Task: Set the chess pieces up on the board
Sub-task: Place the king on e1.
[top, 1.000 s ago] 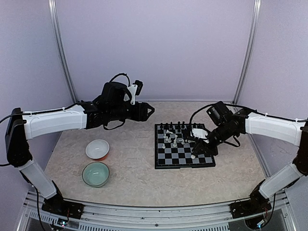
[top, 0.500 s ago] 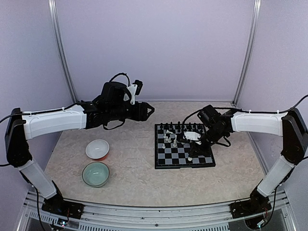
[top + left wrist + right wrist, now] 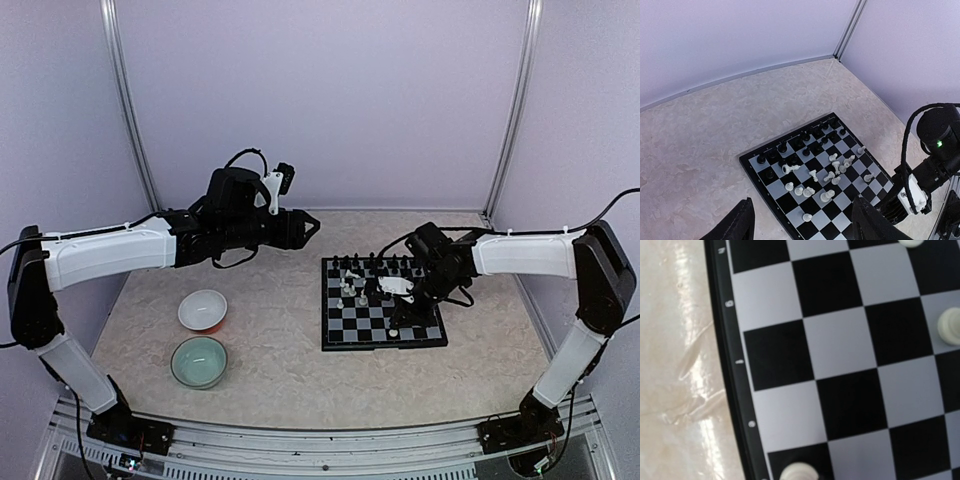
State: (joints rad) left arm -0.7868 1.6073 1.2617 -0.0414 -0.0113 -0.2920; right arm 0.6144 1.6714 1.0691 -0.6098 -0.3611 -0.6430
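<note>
Board (image 3: 383, 303) sits on the counter (image 3: 280, 380), right of centre: black and white squares, thin black rim. Chess pieces (image 3: 827, 196): black ones along the far rows, white ones scattered mid-board (some toppled). Left gripper (image 3: 802, 207) spread wide, empty. Right gripper (image 3: 402, 318) low over the board; nearly shut.

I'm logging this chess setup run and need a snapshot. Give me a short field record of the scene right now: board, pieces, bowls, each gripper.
board: flat on the table, right of centre
black pieces: standing, bunched along the far rows
white pieces: scattered mid-board, not in rows; at least one lying on its side
bowls: white bowl and pale green bowl, left of the board
left gripper: open, holding nothing, above the table beyond the board's far left corner
right gripper: low over the board's right half; nearly shut
</note>
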